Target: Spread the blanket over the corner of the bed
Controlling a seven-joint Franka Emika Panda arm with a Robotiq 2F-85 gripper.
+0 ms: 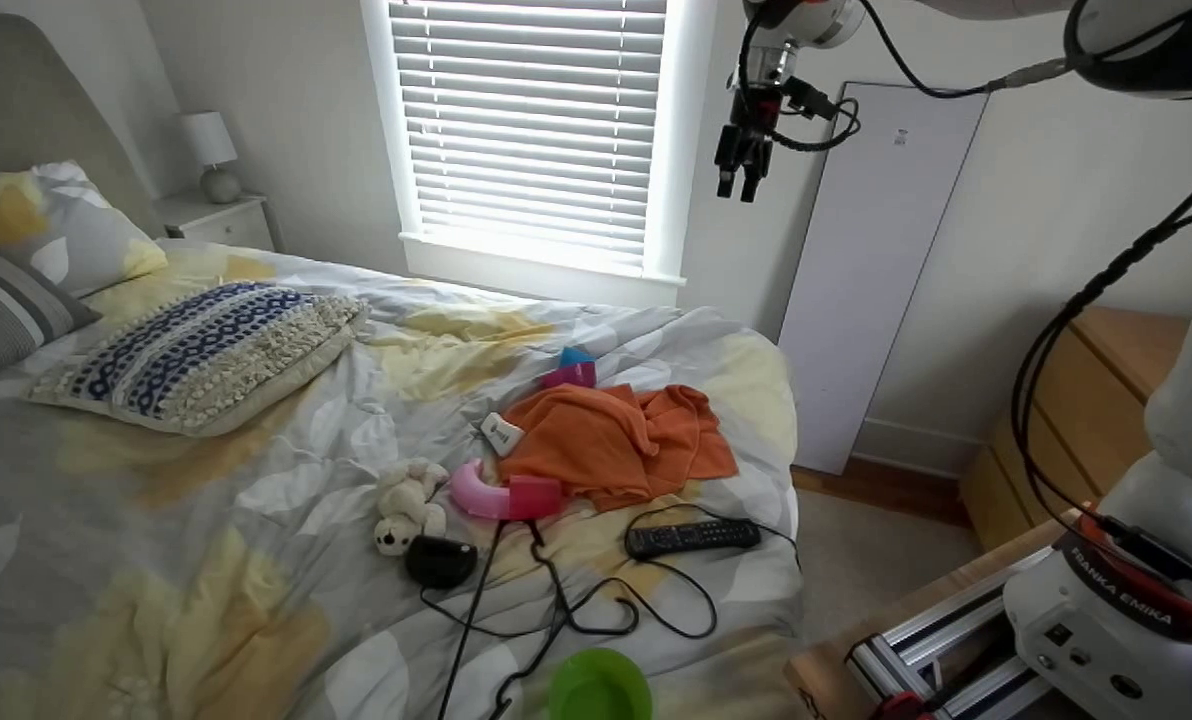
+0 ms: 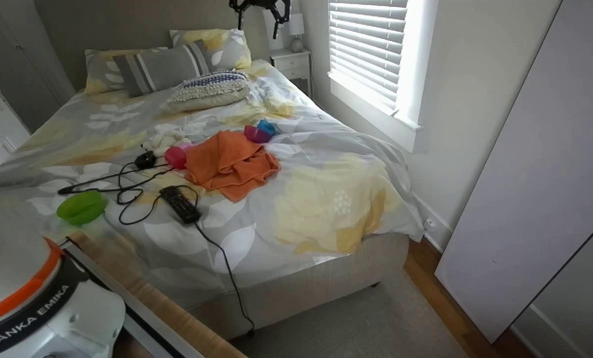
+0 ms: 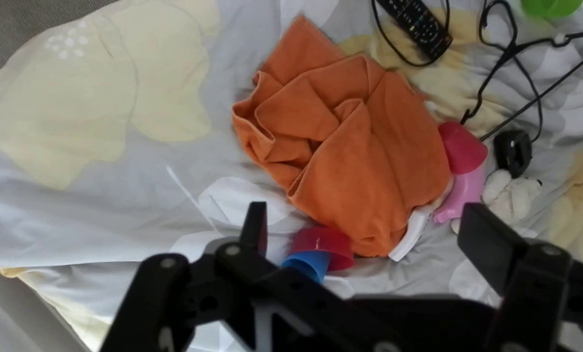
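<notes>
The orange blanket (image 1: pixel 606 440) lies crumpled and folded on itself on the bed (image 1: pixel 746 370), a little in from the foot end. It also shows in an exterior view (image 2: pixel 224 161) and in the wrist view (image 3: pixel 365 146). The bed corner by the window (image 2: pixel 376 219) has only the yellow and grey cover on it. My gripper (image 1: pixel 737 190) is open and empty, pointing down high above the bed. It also shows in an exterior view (image 2: pixel 257 31). In the wrist view my fingers (image 3: pixel 365 215) are wide apart, with the blanket below and beyond them.
Touching or close to the blanket are pink and blue cups (image 3: pixel 321 249), a white object (image 3: pixel 411 234) partly under it and a pink toy (image 3: pixel 462 188). A plush toy (image 1: pixel 406 505), remote (image 1: pixel 691 538), black cables (image 1: pixel 556 610) and green bowl (image 1: pixel 601 685) lie nearby.
</notes>
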